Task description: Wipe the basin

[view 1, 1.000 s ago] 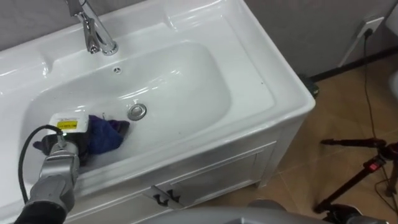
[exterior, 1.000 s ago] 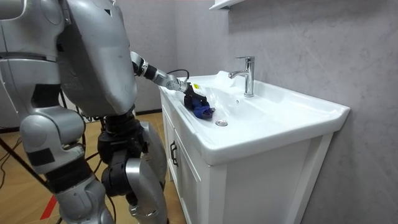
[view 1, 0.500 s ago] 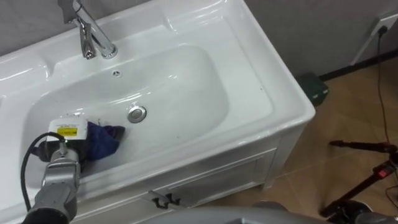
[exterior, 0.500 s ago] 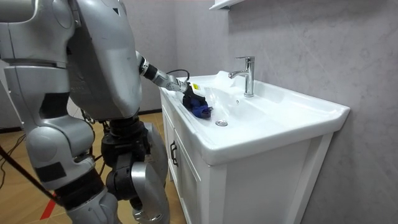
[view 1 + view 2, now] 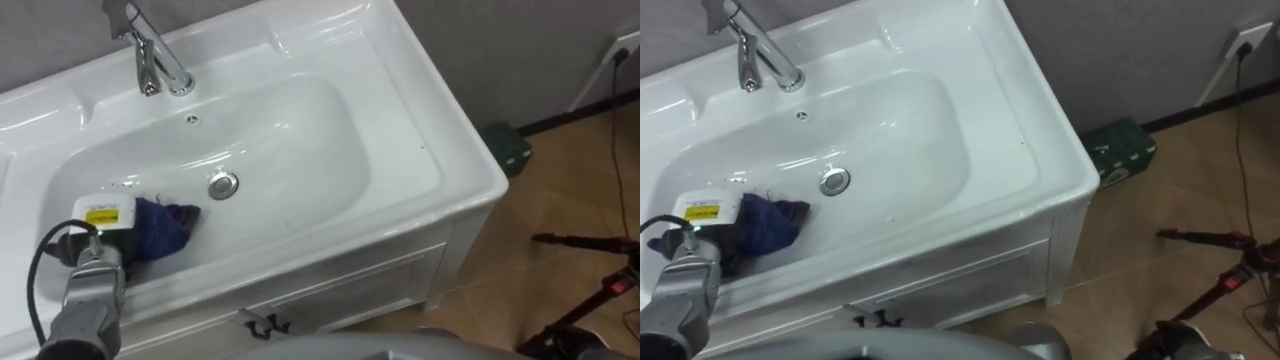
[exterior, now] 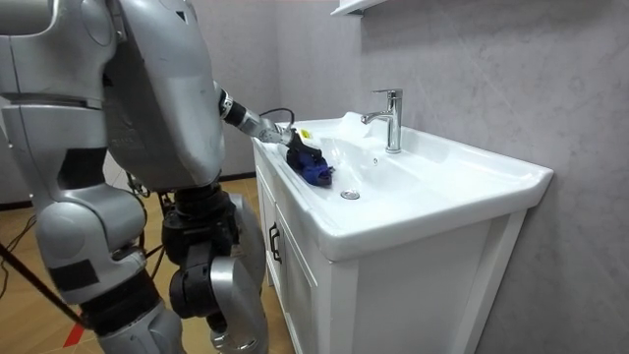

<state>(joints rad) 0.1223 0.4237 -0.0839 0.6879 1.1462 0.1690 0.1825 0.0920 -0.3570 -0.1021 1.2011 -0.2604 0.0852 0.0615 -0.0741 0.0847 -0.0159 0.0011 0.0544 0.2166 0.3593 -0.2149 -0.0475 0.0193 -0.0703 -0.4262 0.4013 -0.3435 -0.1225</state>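
Observation:
The white basin (image 5: 300, 130) lies below me, with a chrome faucet (image 5: 150, 55) at its back and a round drain (image 5: 223, 185) in the bowl. A dark blue cloth (image 5: 160, 228) rests on the bowl's bottom left of the drain. My left hand (image 5: 98, 225) reaches in from the lower left, its fingers curled round the cloth and pressing it to the bowl. In the room view I stand at the cabinet's side with the left hand (image 6: 285, 138) stretched over the rim onto the cloth (image 6: 313, 169).
Under the basin is a white cabinet with a dark door handle (image 5: 262, 322). On the wooden floor to the right stand a green box (image 5: 508, 148) and a black tripod (image 5: 590, 270). A wall socket (image 5: 628, 47) is at the far right.
The left hand has drawn the cloth slightly to the left, away from the drain. The view itself has shifted a little.

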